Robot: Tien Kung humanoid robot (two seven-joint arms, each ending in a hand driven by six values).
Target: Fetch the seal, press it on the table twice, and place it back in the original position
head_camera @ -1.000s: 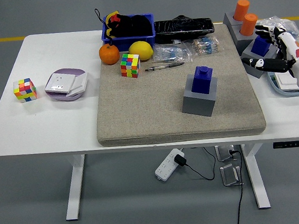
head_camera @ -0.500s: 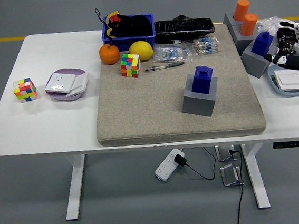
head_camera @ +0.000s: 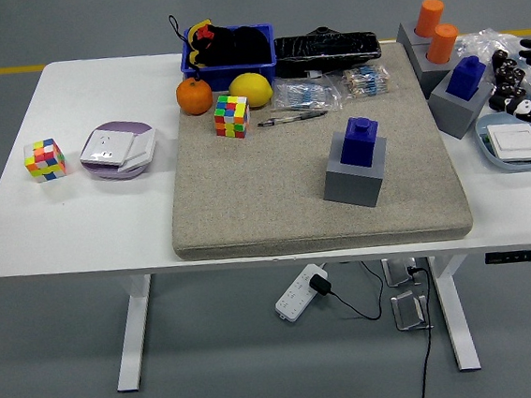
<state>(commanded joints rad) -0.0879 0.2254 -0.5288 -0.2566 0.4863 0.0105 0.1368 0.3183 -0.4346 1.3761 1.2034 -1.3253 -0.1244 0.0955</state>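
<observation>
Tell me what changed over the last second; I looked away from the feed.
The right hand pulled back rightward from the blue seal in the grey holder at the mat's right edge, holding nothing. That seal, the mat's seal and the rest stayed put.

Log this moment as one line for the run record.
stage: after placing back | right robot hand: open, empty, at table's right edge | blue seal: upright in gray holder, right of mat | left robot hand: out of view
</observation>
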